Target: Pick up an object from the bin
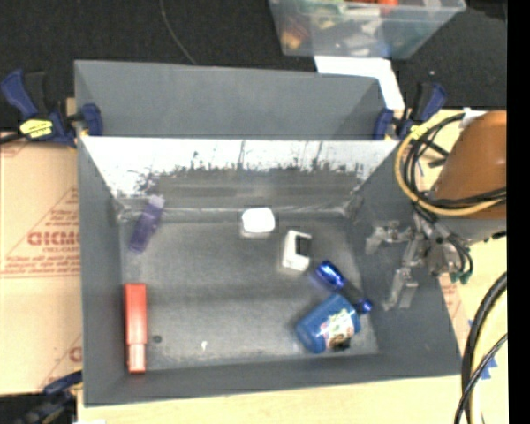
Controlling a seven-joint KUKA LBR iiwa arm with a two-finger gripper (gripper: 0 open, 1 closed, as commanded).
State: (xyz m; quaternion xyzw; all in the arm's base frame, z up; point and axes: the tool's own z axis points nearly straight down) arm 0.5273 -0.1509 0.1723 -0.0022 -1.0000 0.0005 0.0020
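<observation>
My gripper (396, 268) hangs over the bin's right sloping wall, its two metal fingers spread apart with nothing between them. Nearest to it, down and to the left, lies a blue bottle with a printed label (329, 326) on the bin floor near the front right. A small shiny blue piece (329, 276) rests just above the bottle. Further left sits a white block with a dark face (294, 252).
A white rounded lump (258, 222) lies near the back wall at the middle. A translucent purple piece (146, 223) leans at the back left. A red-orange bar (136, 327) lies lengthwise along the left front.
</observation>
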